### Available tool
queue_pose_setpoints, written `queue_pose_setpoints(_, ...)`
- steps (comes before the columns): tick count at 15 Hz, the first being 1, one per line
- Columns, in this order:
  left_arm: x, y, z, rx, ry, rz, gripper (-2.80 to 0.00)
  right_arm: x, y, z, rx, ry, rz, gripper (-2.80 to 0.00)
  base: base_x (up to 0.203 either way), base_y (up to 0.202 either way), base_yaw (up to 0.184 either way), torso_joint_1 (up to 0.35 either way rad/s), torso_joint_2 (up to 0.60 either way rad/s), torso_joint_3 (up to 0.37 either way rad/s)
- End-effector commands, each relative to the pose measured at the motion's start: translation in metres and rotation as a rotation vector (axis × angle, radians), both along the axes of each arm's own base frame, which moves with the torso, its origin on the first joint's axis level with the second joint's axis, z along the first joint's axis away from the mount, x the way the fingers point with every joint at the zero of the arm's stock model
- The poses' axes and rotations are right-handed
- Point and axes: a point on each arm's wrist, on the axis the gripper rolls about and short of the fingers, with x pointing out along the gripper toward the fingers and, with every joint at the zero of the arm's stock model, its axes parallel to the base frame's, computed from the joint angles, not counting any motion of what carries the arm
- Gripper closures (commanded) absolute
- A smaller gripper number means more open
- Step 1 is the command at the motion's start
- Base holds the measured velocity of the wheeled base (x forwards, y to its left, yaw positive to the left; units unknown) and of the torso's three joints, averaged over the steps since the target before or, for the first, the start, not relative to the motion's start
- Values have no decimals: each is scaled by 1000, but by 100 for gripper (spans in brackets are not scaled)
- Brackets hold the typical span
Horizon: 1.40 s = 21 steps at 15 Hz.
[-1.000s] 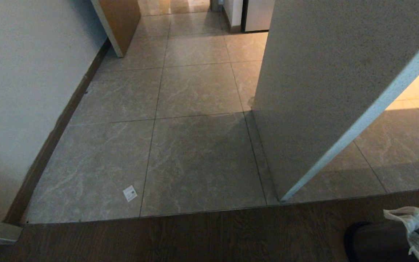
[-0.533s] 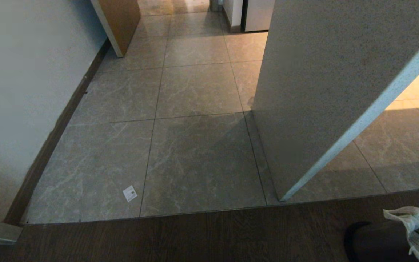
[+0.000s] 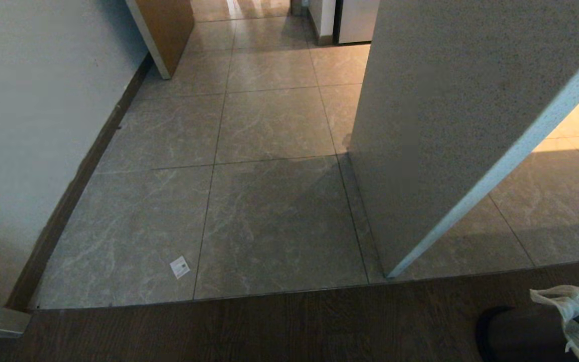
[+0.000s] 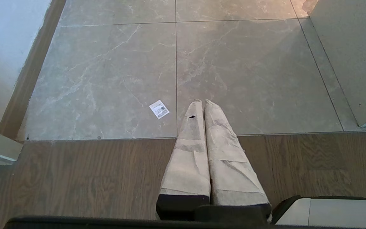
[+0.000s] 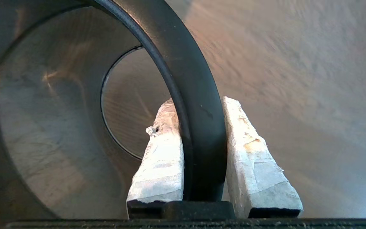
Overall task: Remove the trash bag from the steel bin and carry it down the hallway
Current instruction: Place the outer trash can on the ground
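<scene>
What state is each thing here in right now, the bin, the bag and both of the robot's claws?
Steel bin: empty inside, its black rim pinched by the right gripper, one finger inside and one outside.
Trash bag: in the mouth of another, dark bin, draped over its rim, at the head view's lower right edge.
Left gripper: shut, holding nothing, above the floor.
Paper tag: lying flat on the tiles.
</scene>
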Motion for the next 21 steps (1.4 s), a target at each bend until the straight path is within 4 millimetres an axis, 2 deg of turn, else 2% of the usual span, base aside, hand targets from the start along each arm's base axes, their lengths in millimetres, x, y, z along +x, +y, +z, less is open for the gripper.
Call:
queue_pose_setpoints(1, 0, 0, 0, 0, 1, 1, 0, 0, -1, 0, -23, 15, 8, 0, 0, 0, 0, 0, 0, 0)
queue_pose_setpoints(12, 0, 0, 0, 0, 1, 1, 0, -2, -4, -1, -97, 66, 34, 0, 0, 0, 0, 0, 0, 0)
queue_pose_setpoints(13, 0, 0, 0, 0, 1, 1, 0, -2, -4, -1, -103, 79, 43, -228, 0, 0, 0, 0, 0, 0)
queue_pose_setpoints(14, 0, 0, 0, 0, 1, 1, 0, -2, -3, -1, -106, 89, 50, -280, 0, 0, 0, 0, 0, 0)
queue_pose_setpoints(15, 0, 0, 0, 0, 1, 1, 0, -2, -3, -1, -108, 92, 54, -280, 0, 0, 0, 0, 0, 0)
queue_pose_setpoints(16, 0, 0, 0, 0, 1, 1, 0, -2, -4, -1, -111, 91, 55, -46, 0, 0, 0, 0, 0, 0)
queue_pose_setpoints(17, 0, 0, 0, 0, 1, 1, 0, -2, -4, -1, -111, 90, 54, 0, 0, 0, 0, 0, 0, 0)
queue_pose_setpoints(21, 0, 0, 0, 0, 1, 1, 0, -3, -3, 2, -124, 95, 54, 0, 0, 0, 0, 0, 0, 0)
